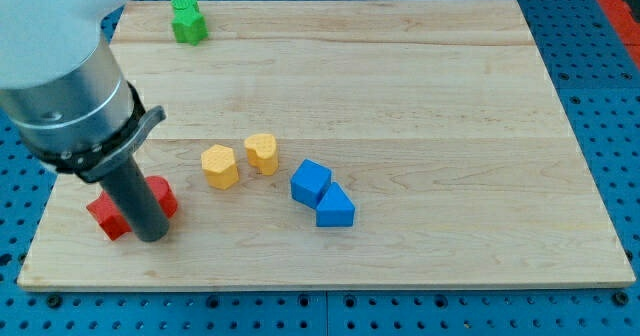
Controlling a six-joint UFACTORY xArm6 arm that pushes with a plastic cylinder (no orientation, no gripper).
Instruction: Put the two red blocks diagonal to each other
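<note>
Two red blocks (128,208) sit bunched together at the worktop's (420,96) lower left, and my tip (152,238) is planted right against them, on their bottom-right side. No gripper here, just the rod. Off to the tip's right: yellow pair (240,160), then blue pair (322,194). Green pair (187,19) way up top.
</note>
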